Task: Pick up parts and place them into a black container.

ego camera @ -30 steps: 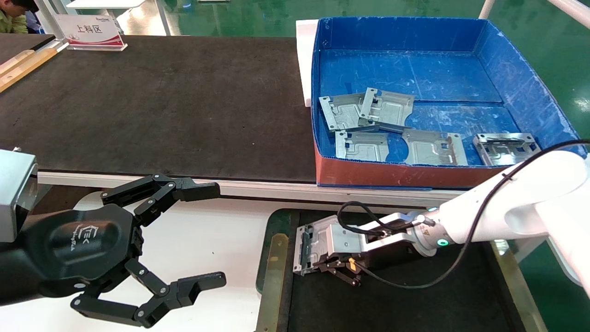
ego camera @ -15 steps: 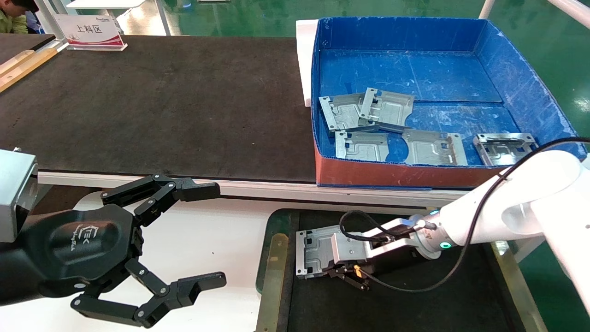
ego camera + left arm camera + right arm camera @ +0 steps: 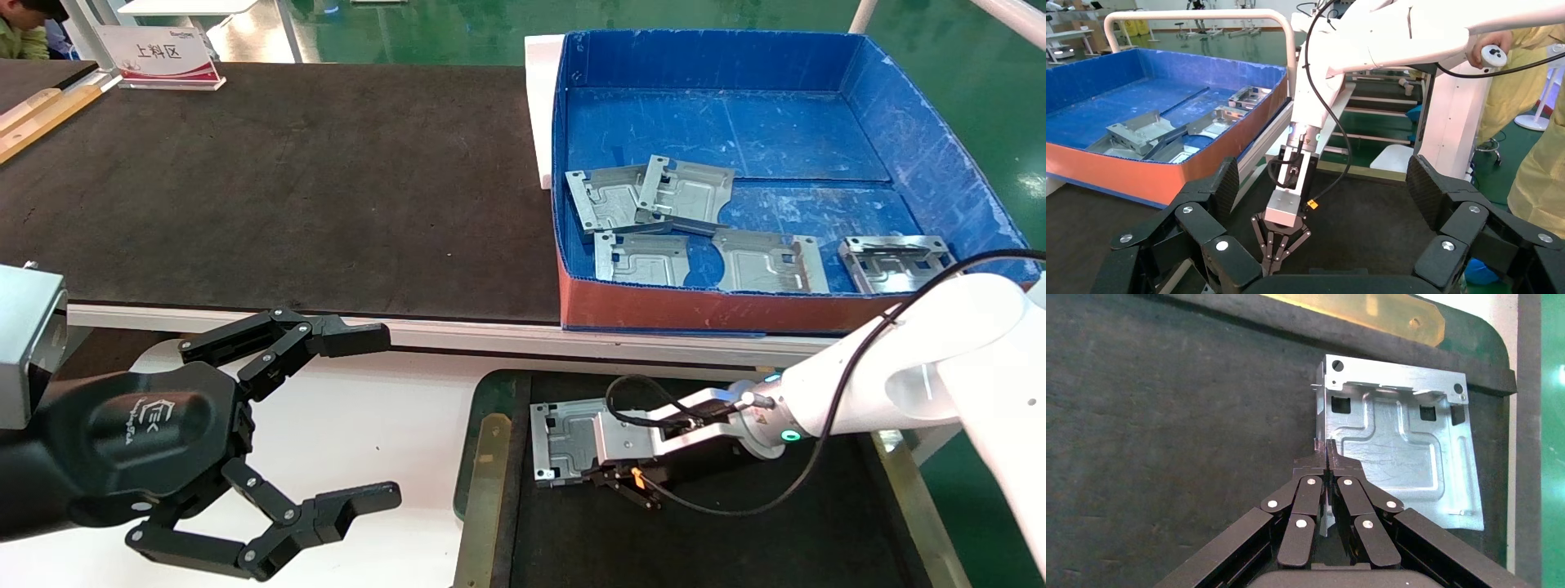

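One silvery part (image 3: 564, 435) (image 3: 1398, 454) lies about flat on the black container's floor (image 3: 735, 531) near its left rim (image 3: 484, 469). My right gripper (image 3: 603, 476) (image 3: 1326, 454) is low over the floor and shut on that part's bent side edge. The pinched tab shows between the closed fingertips. Several more parts (image 3: 654, 200) lie in the blue box (image 3: 817, 122) behind the container. My left gripper (image 3: 391, 412) (image 3: 1324, 191) hangs open at the near left over the white surface, holding nothing.
The blue box with the red front (image 3: 695, 306) stands on the long dark belt (image 3: 286, 180). A sign (image 3: 159, 53) stands at the belt's far left. In the left wrist view a person in yellow (image 3: 1542, 153) stands beyond the right arm (image 3: 1389, 37).
The part held by my right gripper has gone from slightly tilted to lying about flat on the container floor, and it shifted slightly rightward. The left arm has not moved.
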{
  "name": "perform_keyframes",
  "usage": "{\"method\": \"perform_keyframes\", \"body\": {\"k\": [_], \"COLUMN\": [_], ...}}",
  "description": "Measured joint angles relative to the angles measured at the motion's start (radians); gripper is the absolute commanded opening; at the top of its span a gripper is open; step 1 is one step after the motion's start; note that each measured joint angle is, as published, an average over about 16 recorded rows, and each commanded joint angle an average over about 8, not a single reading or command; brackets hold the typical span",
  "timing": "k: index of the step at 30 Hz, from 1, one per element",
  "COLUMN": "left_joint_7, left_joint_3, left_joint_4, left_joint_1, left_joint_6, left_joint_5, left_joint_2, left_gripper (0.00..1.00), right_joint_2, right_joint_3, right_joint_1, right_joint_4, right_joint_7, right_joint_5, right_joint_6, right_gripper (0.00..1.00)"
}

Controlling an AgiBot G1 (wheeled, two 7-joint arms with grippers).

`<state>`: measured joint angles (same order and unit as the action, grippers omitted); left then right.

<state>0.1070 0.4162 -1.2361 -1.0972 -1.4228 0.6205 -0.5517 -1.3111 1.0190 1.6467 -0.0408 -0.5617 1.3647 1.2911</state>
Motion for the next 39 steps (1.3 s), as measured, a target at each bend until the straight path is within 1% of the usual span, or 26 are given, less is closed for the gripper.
{"method": "perform_keyframes", "body": {"k": [7, 8, 15, 16, 24, 29, 33, 39], "left_joint_7": [0.0, 0.0, 0.0, 0.0, 0.0, 0.0, 0.0, 0.0], "left_joint_3": [0.0, 0.0, 0.0, 0.0, 0.0, 0.0, 0.0, 0.0], "left_joint_4": [0.0, 0.0, 0.0, 0.0, 0.0, 0.0, 0.0, 0.0], "left_joint_1": [0.0, 0.0, 0.0, 0.0, 0.0, 0.0, 0.0, 0.0], "left_joint_6": [0.0, 0.0, 0.0, 0.0, 0.0, 0.0, 0.0, 0.0], "left_joint_5": [0.0, 0.0, 0.0, 0.0, 0.0, 0.0, 0.0, 0.0], "left_joint_2": [0.0, 0.0, 0.0, 0.0, 0.0, 0.0, 0.0, 0.0], "left_gripper": [1.0, 1.0, 1.0, 1.0, 1.0, 1.0, 1.0, 1.0], "right_joint_2": [-0.004, -0.005, -0.005, -0.004, 0.007, 0.026, 0.049, 0.092], "right_joint_3": [-0.004, -0.004, -0.007, -0.008, -0.015, -0.024, -0.034, -0.049], "right_joint_1": [-0.001, -0.001, -0.001, 0.0, 0.005, 0.017, 0.033, 0.065], "right_joint_4": [0.012, 0.013, 0.02, 0.021, 0.028, 0.03, 0.029, 0.021], "right_joint_7": [0.006, 0.008, 0.018, 0.02, 0.03, 0.032, 0.031, 0.026], "right_joint_5": [-0.006, -0.007, -0.011, -0.012, -0.023, -0.036, -0.049, -0.071], "right_joint_6": [0.003, 0.004, 0.01, 0.01, 0.019, 0.041, 0.08, 0.169], "right_gripper": [0.0, 0.05, 0.93, 1.0, 1.0, 1.0, 1.0, 1.0]}}
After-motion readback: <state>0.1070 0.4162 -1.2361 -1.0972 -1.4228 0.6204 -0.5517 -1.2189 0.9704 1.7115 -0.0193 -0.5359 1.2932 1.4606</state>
